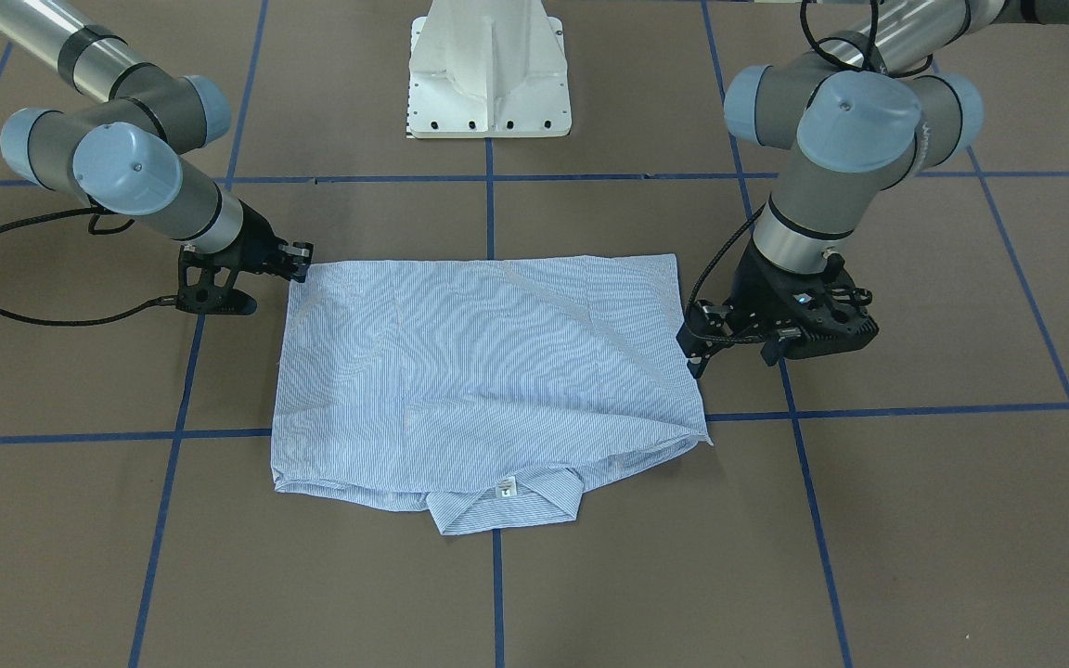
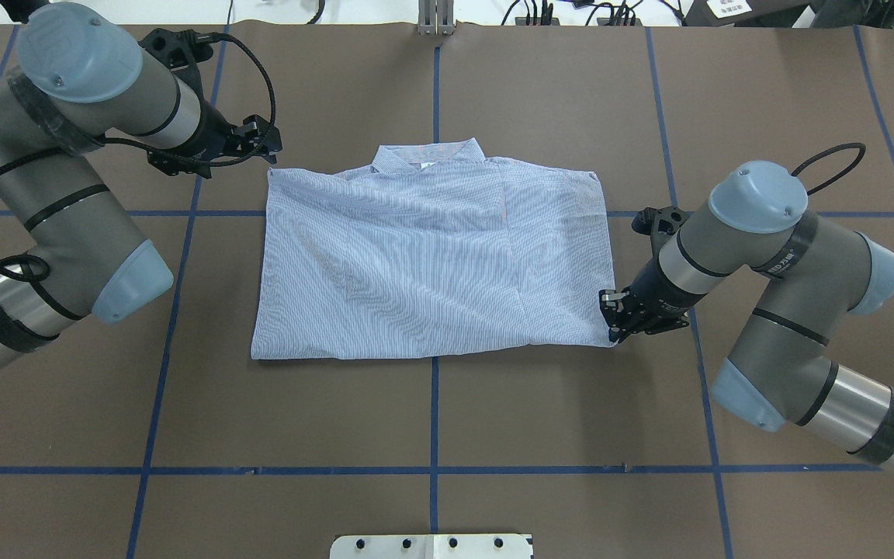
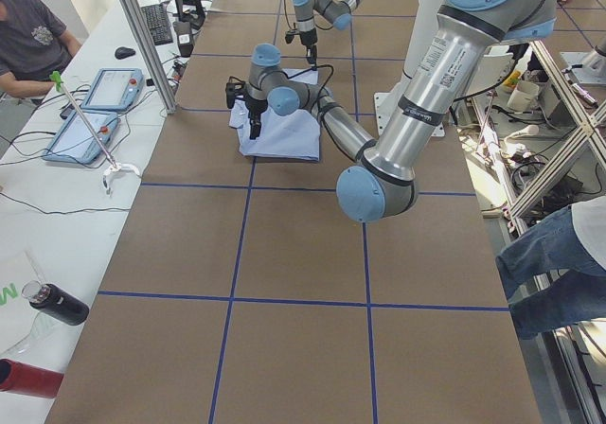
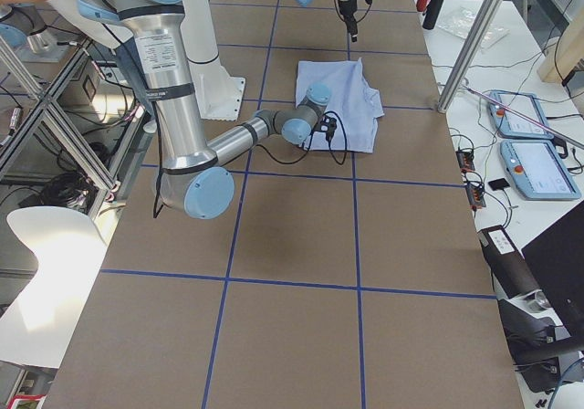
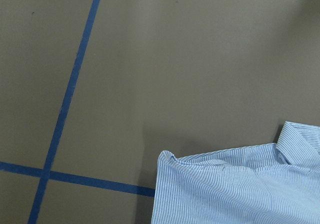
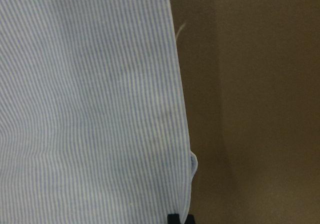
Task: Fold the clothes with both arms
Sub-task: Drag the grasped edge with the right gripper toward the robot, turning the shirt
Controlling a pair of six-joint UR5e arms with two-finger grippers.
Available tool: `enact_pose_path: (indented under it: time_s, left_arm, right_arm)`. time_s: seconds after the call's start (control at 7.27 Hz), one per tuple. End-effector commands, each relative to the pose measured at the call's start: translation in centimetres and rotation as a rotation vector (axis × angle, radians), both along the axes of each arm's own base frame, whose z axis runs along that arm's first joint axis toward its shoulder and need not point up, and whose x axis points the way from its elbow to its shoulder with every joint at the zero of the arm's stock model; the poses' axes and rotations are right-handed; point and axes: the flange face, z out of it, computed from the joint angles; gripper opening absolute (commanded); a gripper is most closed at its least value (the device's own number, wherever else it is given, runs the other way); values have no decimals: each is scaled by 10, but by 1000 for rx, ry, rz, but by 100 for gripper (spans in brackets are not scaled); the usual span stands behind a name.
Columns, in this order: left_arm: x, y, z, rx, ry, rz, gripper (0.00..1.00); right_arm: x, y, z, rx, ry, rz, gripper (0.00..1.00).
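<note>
The light blue-and-white striped shirt (image 1: pixel 488 371) lies folded into a flat rectangle on the brown table (image 2: pixel 431 264), with its collar (image 1: pixel 507 506) on the side away from the robot. My left gripper (image 2: pixel 271 146) hangs above the shirt's far left corner and looks open and empty. Its wrist view shows that corner and the collar (image 5: pixel 235 189) from above, with no fingers in it. My right gripper (image 2: pixel 610 320) is low at the shirt's near right corner and looks shut on the hem. A black fingertip (image 6: pixel 173 219) sits on the shirt's edge (image 6: pixel 85 109).
The white pedestal base (image 1: pixel 490 83) stands at the table's near edge. Blue tape lines (image 2: pixel 433 466) cross the brown table. A side bench with tablets (image 3: pixel 104 93) and bottles (image 3: pixel 57 306) runs along the far edge, and a person (image 3: pixel 28 31) sits there.
</note>
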Motion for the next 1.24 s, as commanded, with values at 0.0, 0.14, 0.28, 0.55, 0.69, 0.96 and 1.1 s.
enact_pose_path:
  time_s: [0.0, 0.14, 0.28, 0.55, 0.69, 0.96, 1.1]
  left_arm:
    - [-1, 0, -1, 2, 0, -2, 99]
    - [-3, 2, -6, 7, 8, -2, 99]
    - [-8, 6, -11, 0, 0, -4, 99]
    - [-18, 17, -26, -7, -6, -7, 99]
    - [-19, 18, -28, -4, -4, -7, 99]
    - [-23, 25, -26, 0, 0, -6, 99]
    - [-26, 29, -26, 1, 3, -4, 99]
  right_arm:
    - [2, 1, -1, 0, -4, -2, 0]
    - [7, 3, -4, 1, -15, -4, 0]
    - [21, 23, -1, 2, -20, -18, 0]
    - [52, 91, 1, -4, -36, -96, 0]
    - [67, 122, 3, -33, -45, -154, 0]
    - [80, 175, 13, -115, -25, -250, 0]
    - [72, 202, 15, -168, 4, -288, 0]
